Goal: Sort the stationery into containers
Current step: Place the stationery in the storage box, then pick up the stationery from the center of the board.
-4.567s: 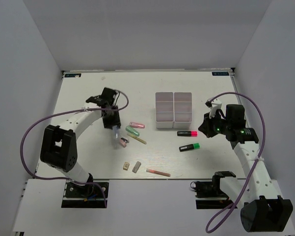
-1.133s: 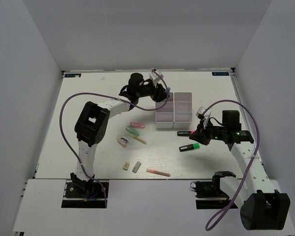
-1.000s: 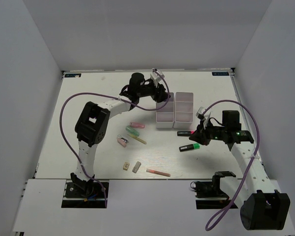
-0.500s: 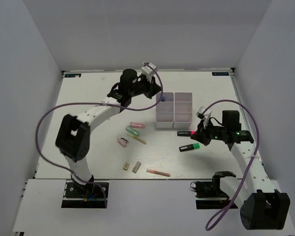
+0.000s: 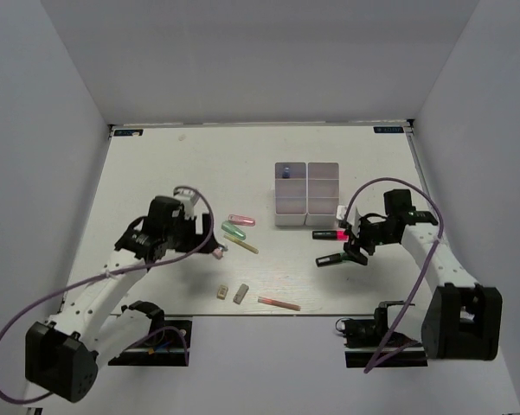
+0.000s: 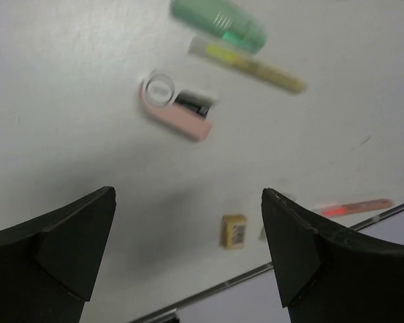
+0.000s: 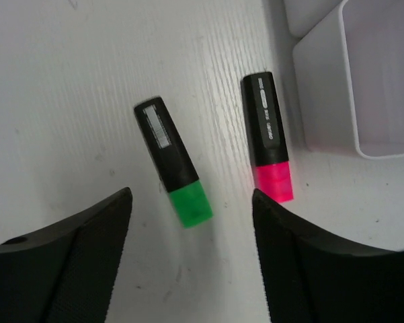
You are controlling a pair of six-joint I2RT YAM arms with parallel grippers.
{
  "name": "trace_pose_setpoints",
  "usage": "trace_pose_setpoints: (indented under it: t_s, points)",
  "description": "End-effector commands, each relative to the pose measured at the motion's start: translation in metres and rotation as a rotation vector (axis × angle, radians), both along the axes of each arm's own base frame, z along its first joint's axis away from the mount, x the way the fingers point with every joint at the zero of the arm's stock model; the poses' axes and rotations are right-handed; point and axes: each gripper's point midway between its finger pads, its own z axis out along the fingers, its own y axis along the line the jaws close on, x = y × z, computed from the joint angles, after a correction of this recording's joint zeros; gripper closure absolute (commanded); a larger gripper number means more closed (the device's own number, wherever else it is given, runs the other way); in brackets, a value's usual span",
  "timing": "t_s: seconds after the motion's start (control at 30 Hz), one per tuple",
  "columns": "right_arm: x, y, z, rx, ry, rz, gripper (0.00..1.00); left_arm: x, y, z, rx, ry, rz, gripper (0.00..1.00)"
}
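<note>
Pickup looks imminent: left fingers (image 6: 60, 249) gape empty over the small pink item (image 6: 177, 114), right fingers (image 7: 67, 256) likewise over the green-capped highlighter (image 7: 173, 163) on the desk (image 7: 54, 67).

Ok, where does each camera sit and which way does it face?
Top external: above and behind the bases, looking down on the table; left arm and right arm show whole.
Left wrist: on the left arm, looking down through the open left gripper at a small pink item.
Right wrist: on the right arm, looking down through the open right gripper at a green-capped highlighter and a red-capped highlighter beside the box.
Shared: top and right wrist both show those highlighters and box.
</note>
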Motion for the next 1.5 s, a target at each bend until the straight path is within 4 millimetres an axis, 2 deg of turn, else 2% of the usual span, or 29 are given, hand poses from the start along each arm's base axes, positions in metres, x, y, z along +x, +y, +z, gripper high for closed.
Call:
trace_pose_setpoints:
  t_s: [0.0, 0.03, 0.1, 0.17, 0.23, 0.27, 0.5, 0.63, 0.87, 1.07, 1.27, 1.47]
  points:
    - [0.031, -0.014, 0.017, -0.103, -0.140, 0.155, 0.28, -0.015, 0.017, -0.007, -0.010, -0.006, 0.059, 0.00]
    - [0.027, -0.025, 0.002, -0.117, -0.030, 0.138, 0.33, -0.017, 0.019, -0.010, -0.016, -0.003, 0.062, 0.00]
    - [0.043, -0.032, 0.015, -0.115, -0.041, 0.128, 0.35, -0.017, 0.019, -0.006, -0.024, -0.007, 0.058, 0.00]
    - [0.048, -0.033, 0.011, -0.076, -0.040, 0.143, 0.35, -0.017, 0.021, -0.004, -0.031, -0.008, 0.064, 0.00]
    - [0.049, -0.030, -0.002, -0.064, -0.072, 0.155, 0.35, -0.019, 0.017, -0.002, -0.051, -0.004, 0.052, 0.00]
    - [0.057, -0.031, -0.003, -0.072, -0.117, 0.152, 0.35, -0.020, 0.016, -0.002, -0.058, 0.000, 0.042, 0.00]
    - [0.046, -0.032, -0.032, -0.076, -0.033, 0.141, 0.33, -0.023, 0.016, 0.000, -0.063, -0.022, 0.034, 0.00]
    - [0.057, -0.035, -0.049, -0.097, -0.061, 0.097, 0.33, -0.023, 0.015, -0.001, -0.062, -0.016, 0.028, 0.00]
    - [0.077, -0.036, -0.057, -0.086, -0.043, 0.054, 0.33, -0.023, 0.017, -0.005, -0.047, -0.002, 0.029, 0.00]
    - [0.084, -0.036, -0.064, -0.084, -0.027, 0.049, 0.33, -0.023, 0.018, -0.008, -0.039, 0.006, 0.030, 0.00]
    - [0.099, -0.034, -0.062, -0.076, -0.044, 0.052, 0.32, -0.023, 0.017, -0.010, -0.039, 0.021, 0.026, 0.00]
    - [0.089, -0.027, -0.070, -0.065, -0.005, 0.118, 0.32, -0.024, 0.018, -0.012, -0.033, 0.025, 0.027, 0.00]
